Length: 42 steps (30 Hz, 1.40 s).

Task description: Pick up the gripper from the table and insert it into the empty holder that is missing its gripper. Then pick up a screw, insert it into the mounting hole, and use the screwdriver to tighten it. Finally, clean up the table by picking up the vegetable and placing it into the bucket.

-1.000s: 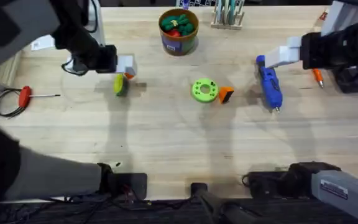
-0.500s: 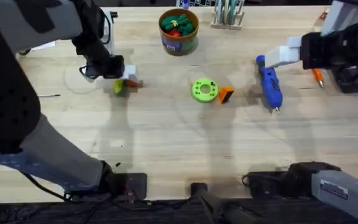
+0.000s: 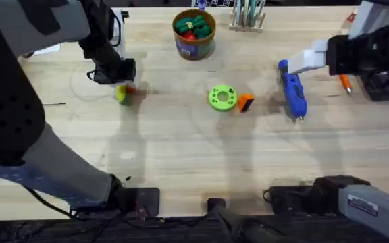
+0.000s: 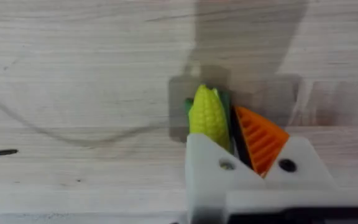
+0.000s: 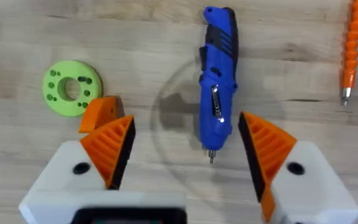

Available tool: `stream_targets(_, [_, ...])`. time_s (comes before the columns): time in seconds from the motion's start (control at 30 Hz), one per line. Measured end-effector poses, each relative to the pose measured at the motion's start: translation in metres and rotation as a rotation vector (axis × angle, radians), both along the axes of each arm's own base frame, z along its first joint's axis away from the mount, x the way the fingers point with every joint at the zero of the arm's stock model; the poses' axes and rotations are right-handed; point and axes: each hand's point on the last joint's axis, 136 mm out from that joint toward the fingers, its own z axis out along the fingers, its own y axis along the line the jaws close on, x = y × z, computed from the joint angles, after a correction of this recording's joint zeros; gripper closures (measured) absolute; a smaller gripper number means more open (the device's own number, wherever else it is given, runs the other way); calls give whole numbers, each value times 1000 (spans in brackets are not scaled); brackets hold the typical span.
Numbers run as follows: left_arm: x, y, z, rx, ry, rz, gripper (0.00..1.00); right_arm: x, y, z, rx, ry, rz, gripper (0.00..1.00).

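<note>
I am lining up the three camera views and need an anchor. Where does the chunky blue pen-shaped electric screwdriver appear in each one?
Overhead: the blue electric screwdriver lies at right of centre on the table, metal tip toward the camera.
Left wrist: not in it.
Right wrist: the screwdriver lies upper centre, tip pointing down.
Shared landmark: the flat green disc with holes appears in the overhead and right wrist views.

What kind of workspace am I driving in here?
Likely a robotics lab workbench: a wooden table set with a blue electric screwdriver, a red-handled screwdriver, and toy vegetables in a small bucket.
</note>
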Motion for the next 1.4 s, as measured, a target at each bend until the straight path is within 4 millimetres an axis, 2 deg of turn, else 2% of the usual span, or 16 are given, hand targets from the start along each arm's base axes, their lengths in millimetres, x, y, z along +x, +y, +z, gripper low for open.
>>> stream_targets(0.17, [-2,0,3,-1,16,0,996,0,0,0,0,0,0,15])
stream_targets(0.3, [7,0,20,-1,8,0,996,0,0,0,0,0,0,14])
stream_targets(0.47, [24,-1,60,1,-63,-1,996,0,0,0,0,0,0,15])
stream_targets(0.6, [27,-6,105,3,-157,-9,996,0,0,0,0,0,0,15])
stream_targets(0.7, [21,-10,143,3,-246,-11,996,0,0,0,0,0,0,15])
stream_targets(0.83, [5,-11,173,3,-308,-3,997,0,0,0,0,0,0,15])
stream_targets(0.97, [-5,-11,188,3,-339,-1,997,0,0,0,0,0,0,14])
stream_targets(1.13, [-8,-11,193,3,-349,0,997,0,0,0,0,0,0,15])
stream_targets(1.17, [-8,-11,193,5,-349,-3,949,0,0,0,0,0,0,15])
stream_targets(1.33, [-7,-11,193,3,-352,1,162,0,0,0,0,0,0,15])
stream_targets(1.37, [-7,-11,193,1,-355,8,51,0,0,0,0,0,0,14])
stream_targets(1.4, [-7,-11,193,1,-356,8,27,0,0,0,0,0,0,15])
